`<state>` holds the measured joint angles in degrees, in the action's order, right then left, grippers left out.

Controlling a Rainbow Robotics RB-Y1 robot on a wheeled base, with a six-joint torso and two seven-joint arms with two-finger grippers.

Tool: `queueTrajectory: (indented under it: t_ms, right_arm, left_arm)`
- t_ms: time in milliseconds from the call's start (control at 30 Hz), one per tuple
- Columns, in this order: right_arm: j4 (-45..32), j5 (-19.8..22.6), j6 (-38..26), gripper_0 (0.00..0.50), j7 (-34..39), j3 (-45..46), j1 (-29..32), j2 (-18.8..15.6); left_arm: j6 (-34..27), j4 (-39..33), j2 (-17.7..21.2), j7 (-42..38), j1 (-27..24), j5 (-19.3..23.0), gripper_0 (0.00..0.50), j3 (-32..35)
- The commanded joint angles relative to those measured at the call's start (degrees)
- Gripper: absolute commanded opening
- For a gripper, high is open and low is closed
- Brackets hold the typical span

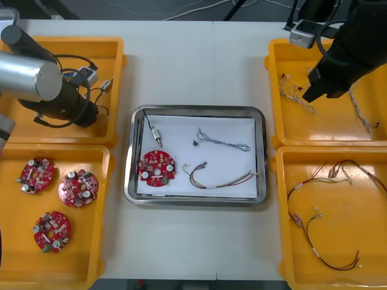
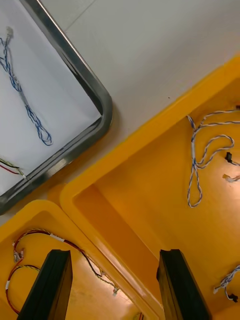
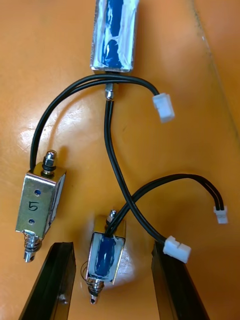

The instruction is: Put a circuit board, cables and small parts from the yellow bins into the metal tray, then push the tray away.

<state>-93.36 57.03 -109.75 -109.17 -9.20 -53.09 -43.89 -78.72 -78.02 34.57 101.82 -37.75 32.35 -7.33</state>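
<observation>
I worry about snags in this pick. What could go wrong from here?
The left gripper, open, straddles a small metal part whose black cable crosses a neighbour's cable; lifting may drag both.
The part marked 5 lies beside one finger; closing moves that finger away from it.
The right gripper hangs open over the right yellow bins.

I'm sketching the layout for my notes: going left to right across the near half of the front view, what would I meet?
Left yellow bin holding three circuit boards → metal tray → right yellow bin holding red and yellow cables.
</observation>
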Motion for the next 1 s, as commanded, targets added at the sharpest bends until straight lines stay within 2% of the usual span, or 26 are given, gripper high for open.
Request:
queueTrajectory:
  t_ms: [33, 67, 100, 133, 167, 200, 233, 300, 733, 1000]
  right_arm:
    - [-1.9, 0.9, -0.2, 0.5, 3.2, 5.2, 2.1, -4.0]
    - [-1.9, 1.0, -0.2, 0.5, 3.3, 5.6, 2.5, -4.2]
    - [-1.9, 1.1, -0.2, 0.5, 3.8, 6.4, 3.2, -4.5]
    - [-1.9, 1.1, -0.2, 0.5, 4.0, 6.6, 3.4, -4.8]
    - [-2.0, 1.2, -0.2, 0.5, 5.6, 7.5, 4.3, -5.3]
    - [-1.9, 1.3, -0.2, 0.5, 6.3, 7.7, 4.6, -5.6]
    - [-1.9, 1.4, -0.2, 0.5, 7.8, 8.1, 5.2, -5.9]
    - [-2.0, 1.6, -0.2, 0.5, 9.9, 8.6, 5.7, -6.3]
    - [-2.0, -0.3, -0.2, 0.5, 26.6, 10.2, 7.7, -8.8]
    - [-7.5, 0.0, -0.2, 0.5, 35.9, 13.8, 13.9, -10.8]
  left_arm:
    - [1.1, 0.1, -0.5, 5.2, -2.5, -0.7, 0.371, -1.2]
    - [1.0, 0.1, -0.5, 5.2, -2.5, -0.6, 0.345, -1.2]
    - [1.0, 0.1, -0.5, 5.2, -2.6, -0.7, 0.289, -1.2]
    - [1.0, 0.1, -0.5, 5.2, -2.5, -0.7, 0.259, -1.1]
    - [1.0, 0.1, -0.5, 5.1, -2.5, -0.7, 0.137, -1.1]
    - [1.0, 0.2, -0.5, 5.1, -2.5, -0.6, 0.101, -1.2]
    - [1.0, 0.1, -0.5, 5.1, -2.5, -0.5, 0.042, -1.2]
    - [1.0, 0.1, -0.5, 5.1, -2.5, -0.4, 0.0, -1.2]
    - [-0.3, -1.3, -0.2, 4.7, -2.5, 1.0, 0.0, 0.1]
    - [-7.8, -6.2, 0.6, 3.6, -3.0, 1.9, 0.0, 3.5]
